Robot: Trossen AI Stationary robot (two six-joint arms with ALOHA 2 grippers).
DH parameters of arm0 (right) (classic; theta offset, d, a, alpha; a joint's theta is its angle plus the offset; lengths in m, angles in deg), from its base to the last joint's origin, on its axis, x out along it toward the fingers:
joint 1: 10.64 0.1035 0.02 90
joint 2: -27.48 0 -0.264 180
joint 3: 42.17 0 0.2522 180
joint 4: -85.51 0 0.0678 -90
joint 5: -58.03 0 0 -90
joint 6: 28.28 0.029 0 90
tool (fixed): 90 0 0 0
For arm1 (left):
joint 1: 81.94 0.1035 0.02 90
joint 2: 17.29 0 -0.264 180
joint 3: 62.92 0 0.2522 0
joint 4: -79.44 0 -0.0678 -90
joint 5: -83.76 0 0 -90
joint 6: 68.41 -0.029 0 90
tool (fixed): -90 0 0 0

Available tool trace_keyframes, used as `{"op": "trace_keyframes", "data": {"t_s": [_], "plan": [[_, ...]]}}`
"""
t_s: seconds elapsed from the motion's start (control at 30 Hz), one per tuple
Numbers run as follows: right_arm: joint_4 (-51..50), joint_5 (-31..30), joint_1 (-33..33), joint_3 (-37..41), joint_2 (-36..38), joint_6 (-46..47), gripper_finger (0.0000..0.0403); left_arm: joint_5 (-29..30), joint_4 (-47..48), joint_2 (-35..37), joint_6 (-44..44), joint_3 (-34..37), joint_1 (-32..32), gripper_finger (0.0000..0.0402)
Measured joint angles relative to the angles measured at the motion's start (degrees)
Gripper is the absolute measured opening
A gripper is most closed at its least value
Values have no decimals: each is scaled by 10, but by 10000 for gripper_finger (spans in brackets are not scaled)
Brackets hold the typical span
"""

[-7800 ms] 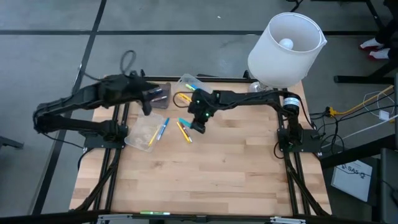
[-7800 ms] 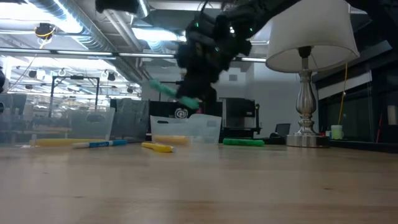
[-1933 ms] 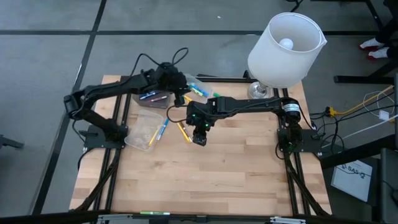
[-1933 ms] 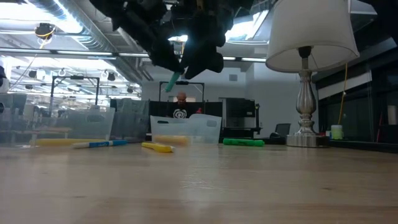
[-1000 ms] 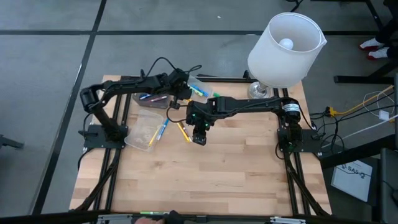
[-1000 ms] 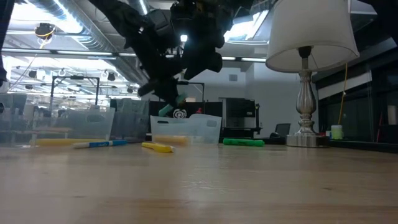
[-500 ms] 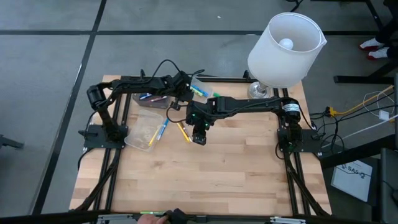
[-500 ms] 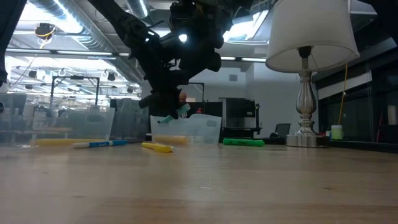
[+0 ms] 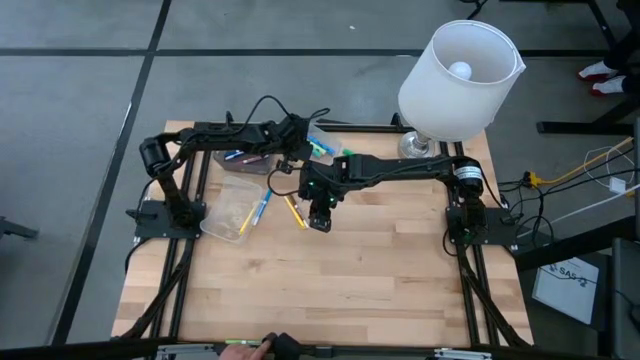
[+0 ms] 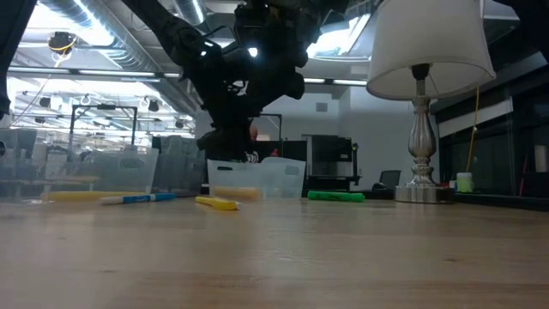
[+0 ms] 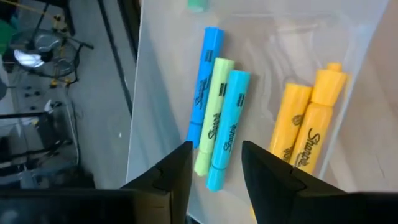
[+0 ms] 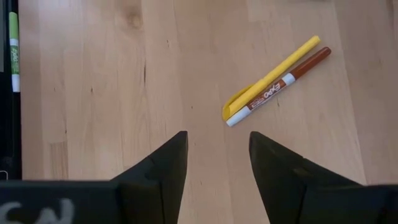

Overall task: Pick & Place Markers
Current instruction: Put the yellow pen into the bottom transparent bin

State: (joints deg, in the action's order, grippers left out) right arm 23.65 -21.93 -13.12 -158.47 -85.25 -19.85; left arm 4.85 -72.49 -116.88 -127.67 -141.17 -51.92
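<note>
Sorting markers, partway: left gripper over the bin, right waiting.
High: I'm hovering the left gripper (image 9: pixel 297 150) above the clear bin (image 9: pixel 322 133), right gripper (image 9: pixel 318 218) over table (image 9: pixel 350 270); several markers (image 9: pixel 262 205) left outside. Low: yellow marker (image 10: pixel 217 202) lying flat, long axis sideways. Left wrist: fingers parted, empty; five markers (image 11: pixel 222 127) binned, lying parallel. Right wrist: jaws parted, empty; yellow and brown pair (image 12: pixel 277 81) lying diagonally ahead.
</note>
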Motion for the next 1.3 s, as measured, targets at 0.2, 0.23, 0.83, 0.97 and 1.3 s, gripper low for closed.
{"op": "trace_keyframes", "data": {"t_s": [0.2,0.23,0.83,0.97,1.3], "plan": [[0,0,0,0,0,-1,171,28,0,0,43,0,-9,137],[0,0,0,0,0,-1,171,30,1,0,52,0,-10,136],[7,0,0,0,0,-2,171,26,62,73,145,0,-19,120],[11,0,0,0,0,-2,171,23,73,99,182,0,-19,112],[20,0,0,0,0,-1,171,-21,144,157,296,2,-17,94]]}}
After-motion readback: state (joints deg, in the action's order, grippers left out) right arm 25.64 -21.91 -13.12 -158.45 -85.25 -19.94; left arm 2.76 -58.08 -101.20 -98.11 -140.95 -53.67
